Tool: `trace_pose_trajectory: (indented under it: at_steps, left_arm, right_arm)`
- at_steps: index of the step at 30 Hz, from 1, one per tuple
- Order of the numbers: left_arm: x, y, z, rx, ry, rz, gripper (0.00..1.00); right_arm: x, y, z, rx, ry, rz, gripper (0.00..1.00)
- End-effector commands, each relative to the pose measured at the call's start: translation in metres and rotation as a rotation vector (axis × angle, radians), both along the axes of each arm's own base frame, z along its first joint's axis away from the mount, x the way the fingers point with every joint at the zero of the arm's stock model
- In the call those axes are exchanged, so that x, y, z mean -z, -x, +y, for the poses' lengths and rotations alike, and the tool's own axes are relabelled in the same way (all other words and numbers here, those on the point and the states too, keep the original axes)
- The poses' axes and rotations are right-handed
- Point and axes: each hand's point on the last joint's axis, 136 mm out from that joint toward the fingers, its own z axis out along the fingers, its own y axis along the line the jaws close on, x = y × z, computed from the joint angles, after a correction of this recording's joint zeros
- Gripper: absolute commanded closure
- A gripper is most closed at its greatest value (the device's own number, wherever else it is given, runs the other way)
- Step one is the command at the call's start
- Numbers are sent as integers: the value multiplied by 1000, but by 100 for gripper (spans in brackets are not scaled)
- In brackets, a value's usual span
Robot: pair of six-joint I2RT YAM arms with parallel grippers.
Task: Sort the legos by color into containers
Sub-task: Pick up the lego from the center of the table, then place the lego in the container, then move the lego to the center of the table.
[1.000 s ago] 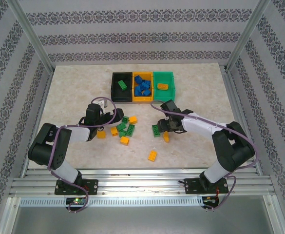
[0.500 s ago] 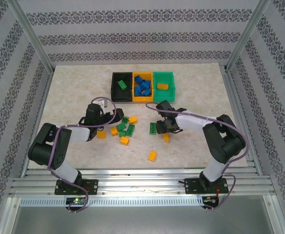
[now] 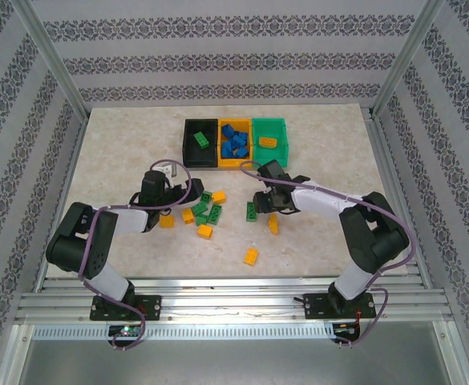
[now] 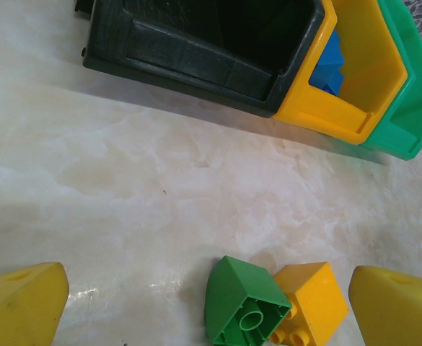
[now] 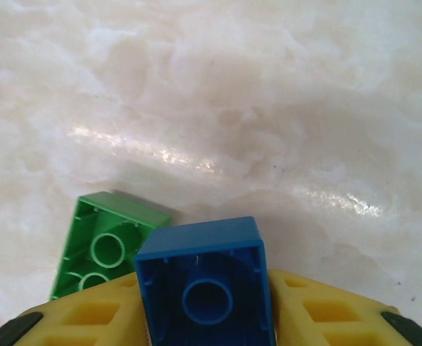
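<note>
a: where's the piece being worked?
b: the right claw (image 5: 206,326) is pinching a small blue studded plastic brick (image 5: 202,277) across two flat side walls, with its hollow underside toward the wrist camera. it's near the middle of the pale marble-look table (image 3: 122,152), just beside a small green plastic brick (image 5: 108,245) on its left.
a: how will it handle?
b: light, stiff and glossy, i'd judge, so it could twist or slip out. the place to hold it is two opposite flat walls, not the studs.
a: the other claw?
b: the left claw (image 4: 209,306) is spread wide, gripping nothing.
a: counts?
b: three open plastic bins in a far row: black bin (image 4: 189,61), yellow-orange bin (image 4: 319,108), green bin (image 4: 405,122). the black one holds one green brick (image 3: 201,139) and the green one holds one orange brick (image 3: 268,142). the yellow-orange one holds roughly five blue bricks (image 3: 235,144), too heaped to count exactly. i make it five loose green bricks (image 3: 215,212) and six loose orange bricks (image 3: 252,256).
</note>
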Motion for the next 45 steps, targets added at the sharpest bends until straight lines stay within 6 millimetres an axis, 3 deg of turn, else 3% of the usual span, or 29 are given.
trace_pose_trajectory:
  at_steps: [1,7,14,21,25,30,37,45]
  left_arm:
    - [-2,0,2,-1,18,-14,0]
    - [-2,-1,3,-3,16,-13,0]
    - [-2,-2,4,-4,14,-13,0]
    - [-2,-2,3,-1,12,-12,0]
    - [-3,-1,4,-2,0,-17,0]
    - [-3,-1,5,-3,-4,-17,0]
    - [-2,-1,4,-2,2,-15,0]
    - [-1,-2,5,-6,9,-12,0]
  right_arm:
    - [-25,-14,8,-10,-44,-69,60]
    - [-56,-41,2,65,-89,-155,62]
    - [-101,-111,-11,156,-131,-278,62]
    - [-89,-191,-27,235,-173,-258,57]
    - [-76,-209,-36,261,-125,-248,41]
    - [-81,-189,-20,207,-175,-248,40]
    - [-86,-105,9,78,-126,-199,40]
    - [-39,-8,19,76,-146,0,40]
